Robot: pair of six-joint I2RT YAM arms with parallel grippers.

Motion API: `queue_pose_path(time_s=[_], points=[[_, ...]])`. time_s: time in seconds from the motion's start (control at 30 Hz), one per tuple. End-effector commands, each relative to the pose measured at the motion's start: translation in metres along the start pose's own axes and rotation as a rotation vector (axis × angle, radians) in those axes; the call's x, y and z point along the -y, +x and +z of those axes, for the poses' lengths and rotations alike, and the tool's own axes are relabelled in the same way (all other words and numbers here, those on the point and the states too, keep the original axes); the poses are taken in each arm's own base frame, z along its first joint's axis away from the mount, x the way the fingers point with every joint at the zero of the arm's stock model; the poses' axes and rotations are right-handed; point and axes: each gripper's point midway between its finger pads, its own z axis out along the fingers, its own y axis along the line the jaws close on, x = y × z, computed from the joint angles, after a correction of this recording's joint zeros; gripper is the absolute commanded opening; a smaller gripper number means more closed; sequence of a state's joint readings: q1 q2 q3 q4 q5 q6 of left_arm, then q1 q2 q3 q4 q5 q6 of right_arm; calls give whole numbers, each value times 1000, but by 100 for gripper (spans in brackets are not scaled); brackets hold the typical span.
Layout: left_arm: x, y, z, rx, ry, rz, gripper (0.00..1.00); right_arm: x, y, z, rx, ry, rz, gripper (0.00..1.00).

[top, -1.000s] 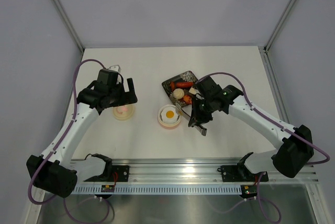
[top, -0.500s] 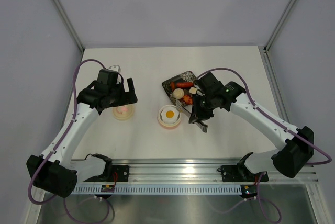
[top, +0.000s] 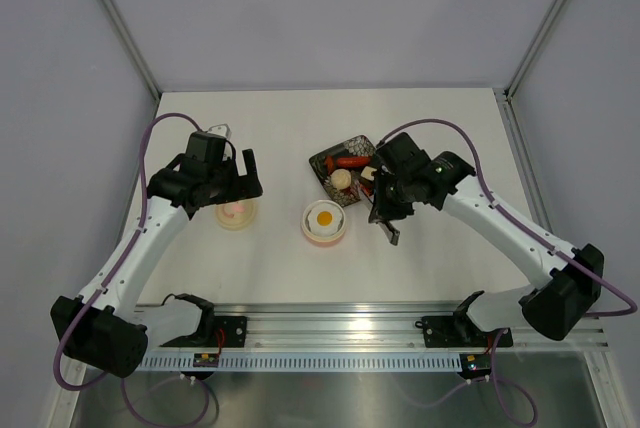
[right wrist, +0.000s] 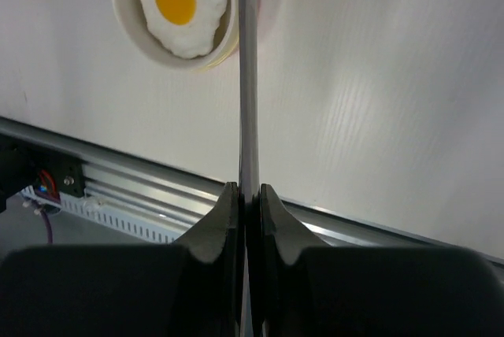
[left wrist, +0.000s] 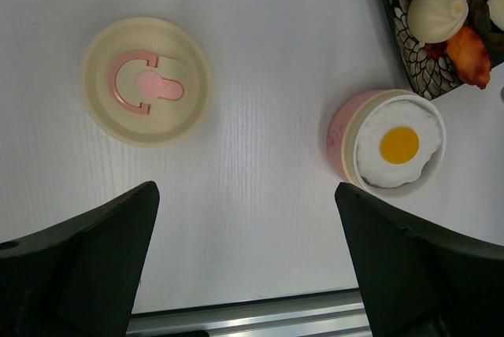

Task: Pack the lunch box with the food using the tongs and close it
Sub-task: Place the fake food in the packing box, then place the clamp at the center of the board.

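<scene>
The lunch box [top: 325, 223] sits mid-table with the white fried egg [left wrist: 398, 144] lying in it; the egg also shows in the right wrist view [right wrist: 183, 0]. Its lid [left wrist: 147, 81] lies flat to the left, apart from the tub. My left gripper [left wrist: 248, 254] hovers open over bare table near the lid [top: 237, 214]. My right gripper [right wrist: 248, 195] is shut on the tongs [right wrist: 247, 77], seen edge-on with their arms running past the tub's right side. More food stays on the black tray [top: 328, 161]: a red sausage [top: 350, 161], a pale ball [left wrist: 437, 10] and an orange piece [left wrist: 470, 47].
An aluminium rail [top: 330, 333] runs along the near table edge. Grey walls enclose the table on three sides. In the top view the right gripper [top: 385, 210] hangs just right of the tub and near the tray's front corner.
My right arm has risen a little and shifted toward the far side of the table with the tongs, moving their tips from beside the lunch box toward the tray. The left arm, lid and tub have stayed put.
</scene>
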State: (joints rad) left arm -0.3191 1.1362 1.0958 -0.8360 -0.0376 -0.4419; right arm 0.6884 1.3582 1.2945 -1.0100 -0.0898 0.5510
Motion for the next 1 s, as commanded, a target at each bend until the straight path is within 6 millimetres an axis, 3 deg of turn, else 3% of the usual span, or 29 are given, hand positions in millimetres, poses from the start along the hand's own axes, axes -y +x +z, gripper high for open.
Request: queue_pose_path(time_s=[0.0,0.27,0.43,0.63,0.77,0.8,0.87,0.93,0.97], points=[[2,-9,0,38,7,18,99,16,-28,-24,168,114,26,0],[1,-8,-2,39,6,21,99,122,-64,-21,331,426,260,0],[-1,-6,-3,39,2,27,99,181,-83,-22,416,654,293,0],[-3,-6,-9,51,-3,22,99,227,-110,4,475,702,358,0],[-2,-8,-14,69,5,23,99,247,-118,39,498,655,403,2],[-3,-7,-13,61,1,25,99,250,-117,45,492,652,412,5],[-4,-6,-13,57,-6,29,99,262,-114,62,459,663,427,23],[-6,-5,-12,50,-12,31,99,269,-108,74,414,677,440,51],[-7,-5,-12,51,-17,31,99,269,-109,74,407,681,442,72]])
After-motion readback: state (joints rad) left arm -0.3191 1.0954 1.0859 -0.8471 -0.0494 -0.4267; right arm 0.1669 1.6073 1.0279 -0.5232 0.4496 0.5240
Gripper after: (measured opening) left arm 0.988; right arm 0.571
